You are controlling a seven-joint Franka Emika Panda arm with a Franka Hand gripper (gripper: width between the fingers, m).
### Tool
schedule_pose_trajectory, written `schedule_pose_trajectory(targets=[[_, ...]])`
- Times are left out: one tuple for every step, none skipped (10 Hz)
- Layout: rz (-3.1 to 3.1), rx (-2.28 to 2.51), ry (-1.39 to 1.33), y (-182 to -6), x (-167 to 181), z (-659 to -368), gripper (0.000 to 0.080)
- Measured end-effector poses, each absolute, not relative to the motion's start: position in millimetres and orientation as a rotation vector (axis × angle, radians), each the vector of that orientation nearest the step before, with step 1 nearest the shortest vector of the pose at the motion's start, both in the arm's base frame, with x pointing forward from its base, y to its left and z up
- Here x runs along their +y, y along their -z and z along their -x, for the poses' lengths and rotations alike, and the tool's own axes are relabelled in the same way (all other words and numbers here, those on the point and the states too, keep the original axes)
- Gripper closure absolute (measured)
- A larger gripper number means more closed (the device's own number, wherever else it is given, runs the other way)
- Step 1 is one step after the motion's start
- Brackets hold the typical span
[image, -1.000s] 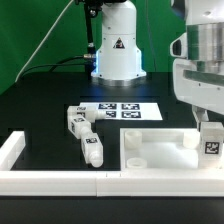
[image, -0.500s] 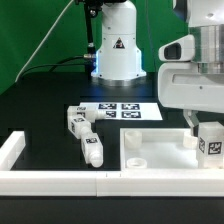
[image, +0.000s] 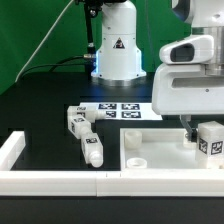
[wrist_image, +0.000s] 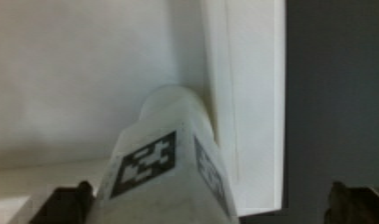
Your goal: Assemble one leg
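A white leg (image: pixel 212 140) with a square tag stands upright at the right end of the large white panel (image: pixel 150 152). My gripper (image: pixel 200 133) hangs over it, open. In the wrist view the leg (wrist_image: pixel 165 160) lies between my gripper's (wrist_image: pixel 207 206) two dark fingertips (wrist_image: pixel 63 204). One fingertip is close beside it and the other is well apart from it. I cannot tell whether the near one touches it. Three more legs lie on the black table at the exterior view's left, one (image: pixel 76 121) behind the other (image: pixel 91 151).
The marker board (image: pixel 121 110) lies flat behind the panel. Long white rails run along the front edge (image: pixel 60 181) and the left corner (image: pixel 10 150). The robot base (image: pixel 118 50) stands at the back, before a green curtain.
The gripper and wrist have turned nearly in place over the panel's right end. The leg there has turned in place, and the three loose legs have stayed put.
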State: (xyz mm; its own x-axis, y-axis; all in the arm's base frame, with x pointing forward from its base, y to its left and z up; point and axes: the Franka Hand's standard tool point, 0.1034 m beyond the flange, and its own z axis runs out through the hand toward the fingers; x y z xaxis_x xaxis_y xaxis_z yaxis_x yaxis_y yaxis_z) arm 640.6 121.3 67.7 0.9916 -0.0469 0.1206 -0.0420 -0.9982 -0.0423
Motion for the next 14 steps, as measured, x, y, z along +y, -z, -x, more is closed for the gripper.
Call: schedule_pose_trajectory(targets=[[3.101,-0.014,0.197,-70.1,120.0,-641.8,0.0151],[3.109,-0.074,0.196,-68.9,118.7,-641.5,0.0151],[3.117,-0.205,0.197,-68.8,116.7,-641.8,0.0151],[3.118,-0.369,0.199,-69.4,113.9,-642.7,0.0151],[3.119,-0.427,0.201,-69.8,111.7,-643.6,0.0151],[3.123,-0.375,0.200,-69.4,112.0,-643.3,0.0197],[3.125,-0.360,0.200,-69.4,111.7,-643.4,0.0197],[3.125,-0.359,0.200,-69.4,111.5,-643.4,0.0373],[3.129,-0.254,0.200,-69.5,112.0,-643.4,0.0514],[3.132,-0.116,0.200,-69.4,111.9,-643.3,0.0514],[3.130,-0.025,0.199,-69.3,111.9,-643.3,0.0514],[3.124,0.090,0.198,-69.2,111.9,-643.2,0.0514],[3.109,0.273,0.202,-68.7,112.5,-643.5,0.0514],[3.093,0.437,0.213,-68.6,113.2,-643.8,0.0514]])
